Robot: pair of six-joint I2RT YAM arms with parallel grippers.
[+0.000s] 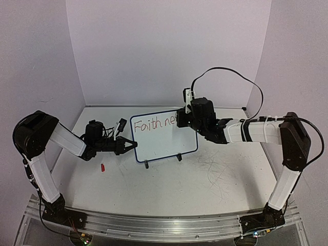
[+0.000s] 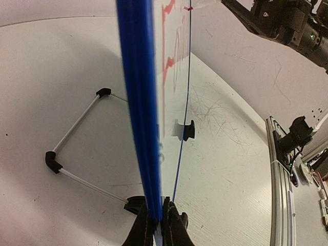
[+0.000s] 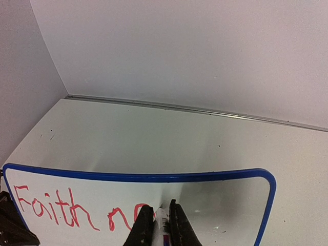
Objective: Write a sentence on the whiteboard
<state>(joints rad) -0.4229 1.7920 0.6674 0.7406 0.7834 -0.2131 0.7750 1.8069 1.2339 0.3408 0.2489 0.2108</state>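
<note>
— Two claws, and both are clenched. The left claw [image 1: 131, 145] pinches the left edge of the whiteboard [image 1: 166, 141]. In its wrist view the fingers [image 2: 146, 228] close on the blue frame from either side.

— And the right claw [image 1: 181, 118]?

— It is clamped round a white marker [image 3: 163, 229]. The marker's tip meets the board's face just after the last red letter, with blank board to the right of it.

— Where does the whiteboard stand?

— Around the middle of the desk [image 1: 215, 179], between the two arms, upright on two small black feet [image 1: 146, 164]. Its long axis runs left to right across the desk, with the right end a little farther from the arm bases than the left. The white face looks toward the bases.

— What does the sentence [image 1: 154, 123] say?

— It is one line of thin red handwriting just under the top edge, starting at the left end and running rightward. I read "Faith", then "ne". The right claw covers whatever comes after that.

— Anything else on the desk?

— A small red piece [image 1: 102, 167] lies flat near the left arm, apart from the board. Behind the board, the left wrist view shows a prop [image 2: 72, 138] of thin white rods with black corner pieces, resting on the desk.
</note>
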